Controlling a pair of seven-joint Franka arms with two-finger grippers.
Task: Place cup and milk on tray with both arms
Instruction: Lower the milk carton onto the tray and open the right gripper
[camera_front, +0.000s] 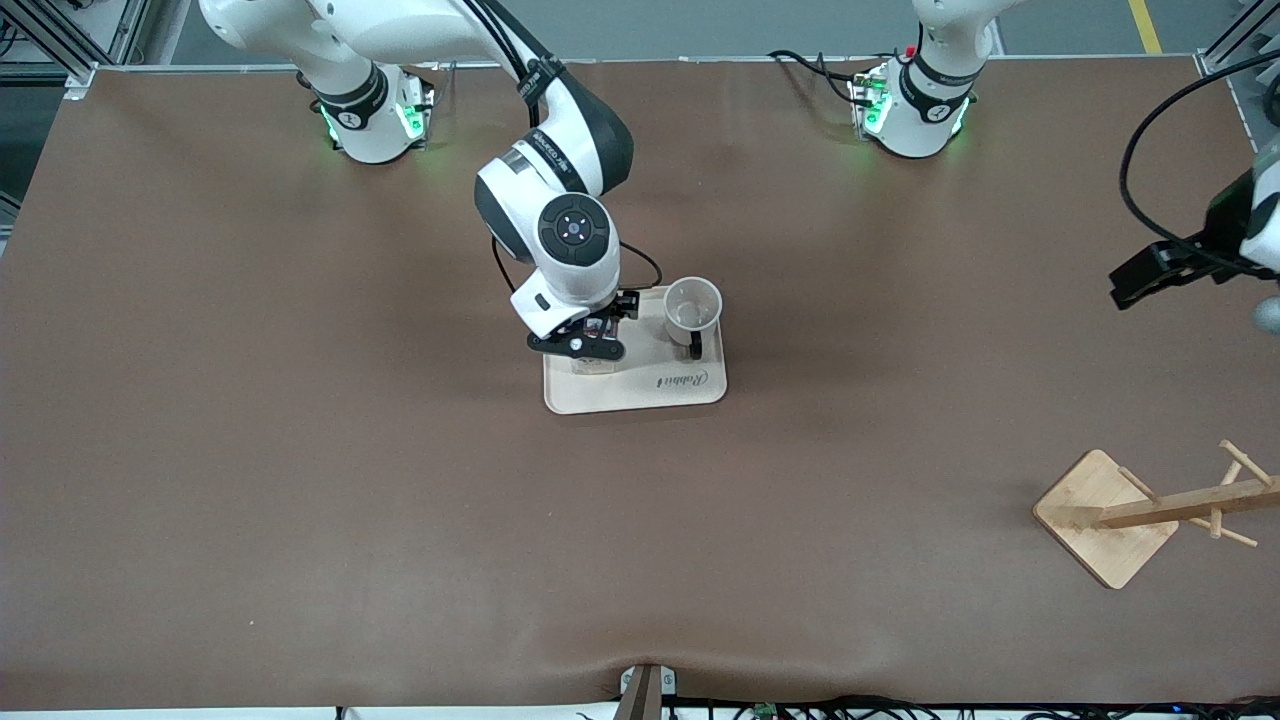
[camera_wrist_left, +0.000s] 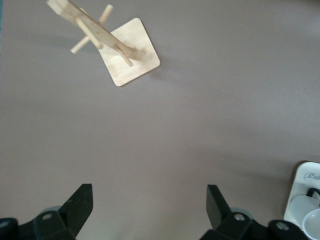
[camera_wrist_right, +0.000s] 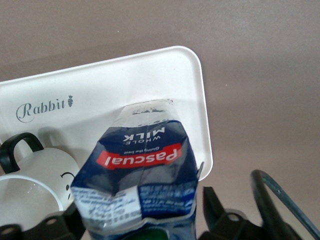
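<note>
The cream tray (camera_front: 640, 395) lies mid-table. The white cup (camera_front: 692, 305) stands on it at the end toward the left arm, its black handle toward the front camera. The milk (camera_front: 592, 364) stands on the tray beside the cup, mostly hidden under my right gripper (camera_front: 590, 340). In the right wrist view the blue carton (camera_wrist_right: 140, 165) sits between the spread fingers (camera_wrist_right: 212, 207) of my right gripper (camera_wrist_right: 142, 222), with a gap at one side; the cup (camera_wrist_right: 35, 185) and tray (camera_wrist_right: 150, 75) show too. My left gripper (camera_front: 1130, 285) is open and empty in the air at the left arm's end (camera_wrist_left: 150, 200).
A wooden rack with pegs on a square base (camera_front: 1105, 520) stands near the front camera at the left arm's end; it also shows in the left wrist view (camera_wrist_left: 127, 55). The tray's corner (camera_wrist_left: 305, 175) shows there too.
</note>
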